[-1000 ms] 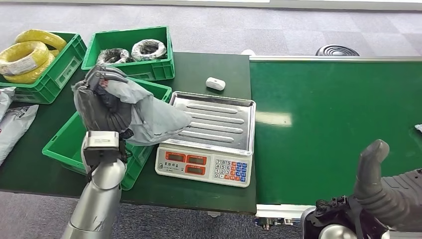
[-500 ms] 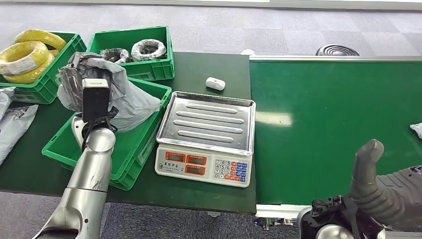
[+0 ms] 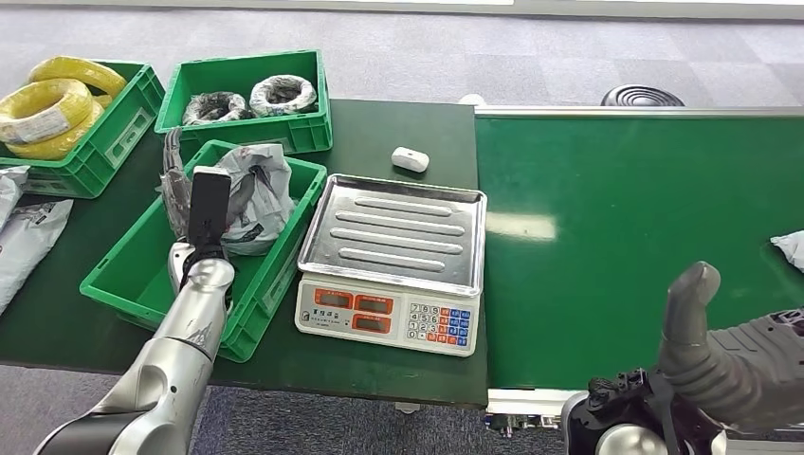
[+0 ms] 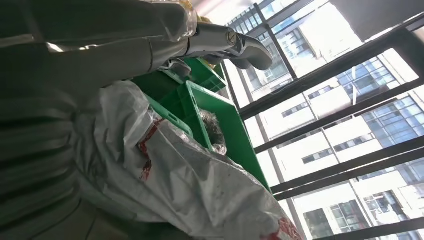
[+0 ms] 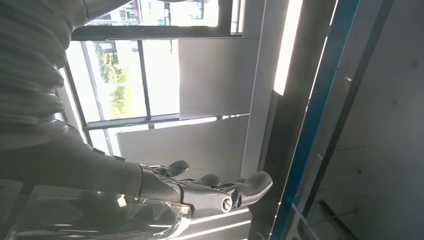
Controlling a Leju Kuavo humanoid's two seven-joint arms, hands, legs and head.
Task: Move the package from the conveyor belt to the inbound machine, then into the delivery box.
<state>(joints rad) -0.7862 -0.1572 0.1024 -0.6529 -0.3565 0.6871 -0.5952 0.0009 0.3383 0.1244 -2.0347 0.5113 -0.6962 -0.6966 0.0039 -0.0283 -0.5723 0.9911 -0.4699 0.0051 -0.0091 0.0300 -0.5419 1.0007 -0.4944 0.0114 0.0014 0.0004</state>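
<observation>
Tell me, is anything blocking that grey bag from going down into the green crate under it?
Nothing visible blocks it. The grey package already hangs inside the walls of the green crate, beside the left hand, and the crate floor below looks bare.

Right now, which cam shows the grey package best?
Head view. It shows the whole grey package at the far end of the near green crate, with the left hand beside it. The left wrist view gives a close, partial look at its crinkled plastic. The right wrist view looks at windows and a wall.
</observation>
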